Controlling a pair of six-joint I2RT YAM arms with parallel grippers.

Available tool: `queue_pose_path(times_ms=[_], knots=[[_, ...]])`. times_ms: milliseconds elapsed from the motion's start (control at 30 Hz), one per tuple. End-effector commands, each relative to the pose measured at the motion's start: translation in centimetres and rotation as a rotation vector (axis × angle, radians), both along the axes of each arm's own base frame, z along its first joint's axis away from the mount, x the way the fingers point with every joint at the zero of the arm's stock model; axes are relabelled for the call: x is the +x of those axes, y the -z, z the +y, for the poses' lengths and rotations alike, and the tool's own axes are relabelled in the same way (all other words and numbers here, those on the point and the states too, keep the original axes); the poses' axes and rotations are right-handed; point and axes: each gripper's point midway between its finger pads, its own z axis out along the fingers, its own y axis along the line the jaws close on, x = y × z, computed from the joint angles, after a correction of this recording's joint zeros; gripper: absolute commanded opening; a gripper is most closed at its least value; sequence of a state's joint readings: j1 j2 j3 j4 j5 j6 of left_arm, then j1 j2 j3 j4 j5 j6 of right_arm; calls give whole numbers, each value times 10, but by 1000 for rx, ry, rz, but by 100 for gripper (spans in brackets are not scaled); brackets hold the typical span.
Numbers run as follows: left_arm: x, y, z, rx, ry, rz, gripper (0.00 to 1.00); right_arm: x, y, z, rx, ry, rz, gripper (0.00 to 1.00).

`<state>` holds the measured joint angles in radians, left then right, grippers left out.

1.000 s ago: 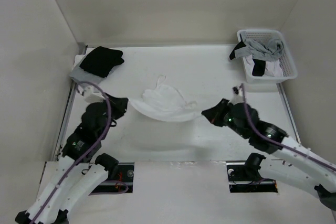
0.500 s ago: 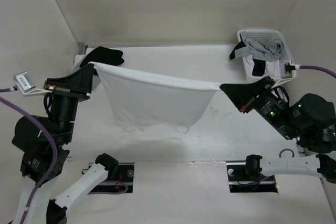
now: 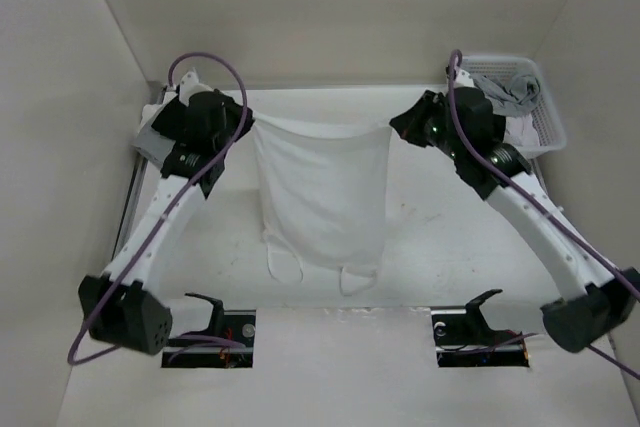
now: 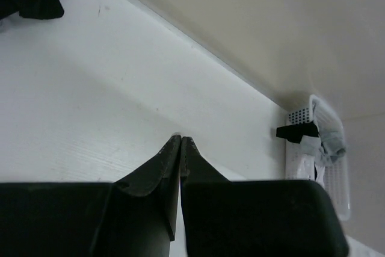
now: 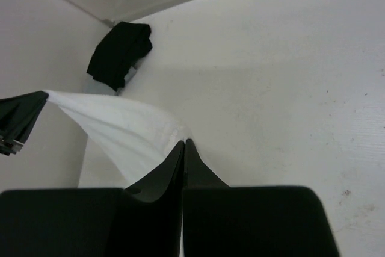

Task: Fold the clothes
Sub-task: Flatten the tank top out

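Fabric first: the clothes, thin soft white cloth, hang as a flat sheet over the middle of the desk. The top edge sags slightly between my hands and two thin strap loops hang from the lower edge. Left hand and right hand each pinch a top corner tight, though the left wrist view hides its corner. A perforated white basket at the far right, partly behind the right arm, holds rumpled grey cloth.
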<state>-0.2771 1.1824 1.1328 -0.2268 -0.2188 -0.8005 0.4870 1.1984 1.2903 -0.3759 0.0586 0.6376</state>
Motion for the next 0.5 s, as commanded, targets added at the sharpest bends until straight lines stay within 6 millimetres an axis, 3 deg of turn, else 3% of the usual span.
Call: queue_pose_path(times_ms=[0,67,167,267,367,467], knots=[[34,-90,-10,-97,60,-210,1,19,-70,19,127,-116,-147,0],[44,-108,-15,-107,90,-235,1,29,-87,14,128,-100,-165,0],[42,-131,-14,-107,98,-278,1,25,-109,10,131,-94,-205,0],[29,-136,-10,-111,96,-301,2,15,-109,6,128,-91,-210,0],[16,-113,-9,-110,96,-278,2,4,-80,1,122,-74,-177,0],[2,-53,-7,-104,92,-194,3,-13,-27,4,118,-73,-116,0]])
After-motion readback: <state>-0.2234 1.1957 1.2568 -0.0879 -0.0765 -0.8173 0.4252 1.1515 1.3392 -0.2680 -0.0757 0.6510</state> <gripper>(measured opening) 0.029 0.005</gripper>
